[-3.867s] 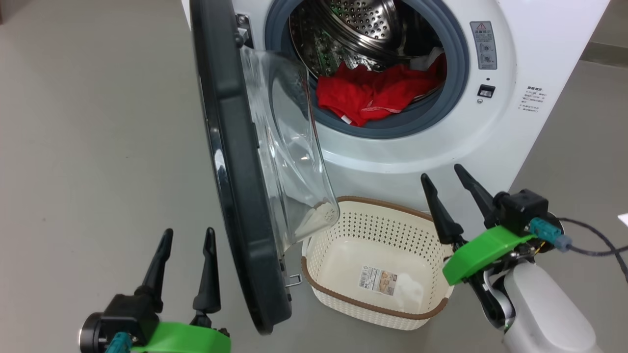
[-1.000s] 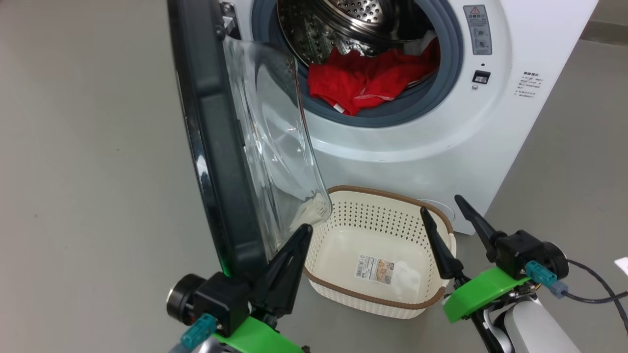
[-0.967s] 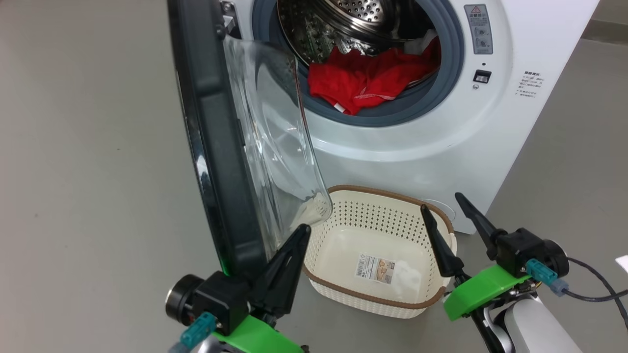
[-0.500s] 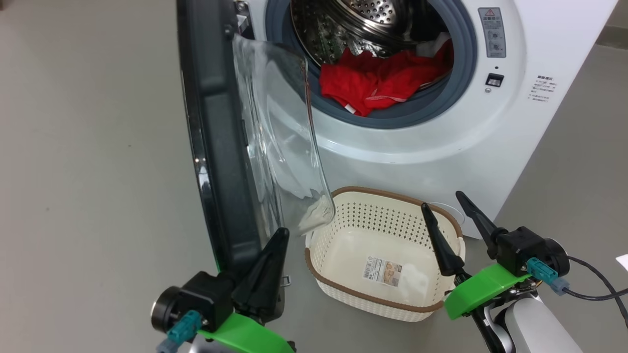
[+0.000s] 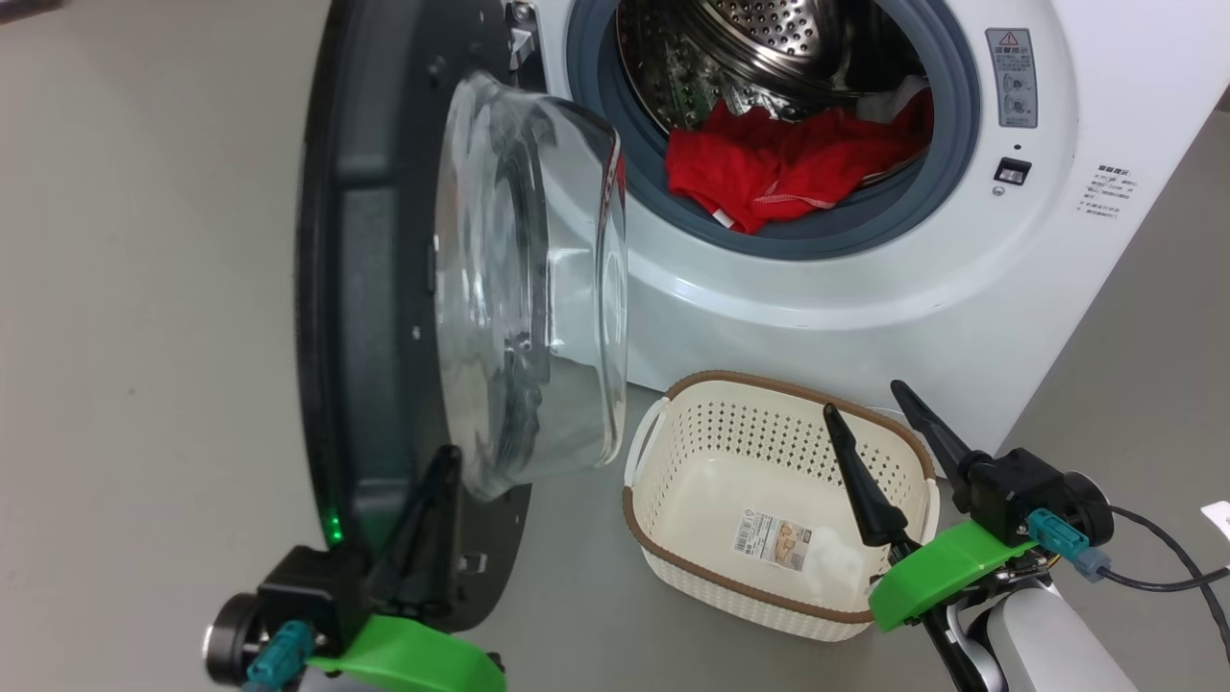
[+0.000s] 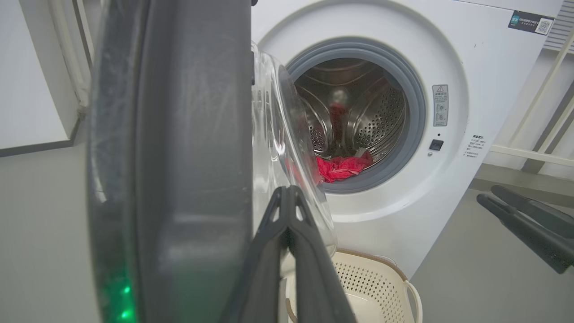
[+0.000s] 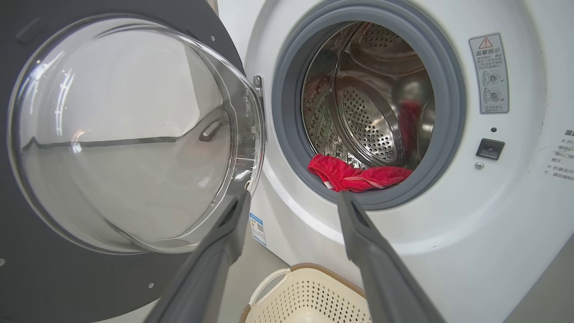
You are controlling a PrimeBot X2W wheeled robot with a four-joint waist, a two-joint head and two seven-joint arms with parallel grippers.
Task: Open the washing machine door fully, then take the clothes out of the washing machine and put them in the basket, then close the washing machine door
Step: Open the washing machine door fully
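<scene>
Closest to me, my left gripper is shut tight with nothing in it. Its two fingers are pressed together like one stick. They lie against the inside of the washing machine door, low down, just under the clear glass window. I think they are touching the door, but I cannot be sure.

My right gripper is wide open and empty. It hangs over the near right side of the basket. The basket sits on the floor right in front of the washing machine and has no clothes in it.

Farther back, the red clothes lie at the front of the steel drum, just behind the grey ring.

I think I am on the first step, opening the door. It swings out to the left, but it may not be all the way open. Next I should push it gently farther left with the shut fingers. Then the open right gripper can reach in for the red clothes.
</scene>
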